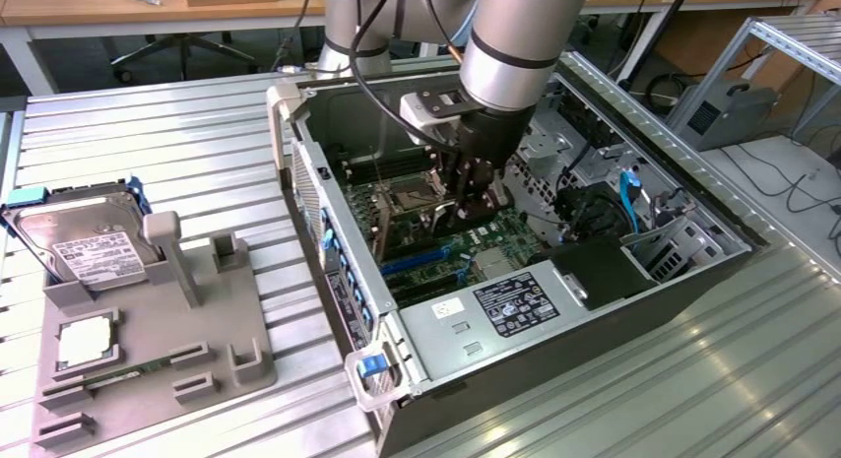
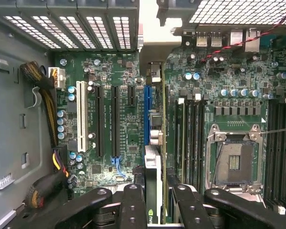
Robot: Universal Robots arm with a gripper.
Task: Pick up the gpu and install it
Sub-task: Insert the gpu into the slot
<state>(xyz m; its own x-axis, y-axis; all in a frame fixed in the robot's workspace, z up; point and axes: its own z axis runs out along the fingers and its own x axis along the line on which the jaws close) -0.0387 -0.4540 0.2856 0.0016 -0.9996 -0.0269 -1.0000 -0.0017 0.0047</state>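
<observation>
You see the gpu [image 2: 155, 157] edge-on, its near end running off the frame between the gripper [image 2: 157, 193] fingers. In the exterior view the arm [image 1: 519, 44] hides most of the card, and the case label [image 1: 519, 300] print is too small to read.

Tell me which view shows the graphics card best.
The wrist view: the graphics card stands edge-on between the fingers of the gripper, above the motherboard. In the exterior view the arm mostly hides it.
</observation>
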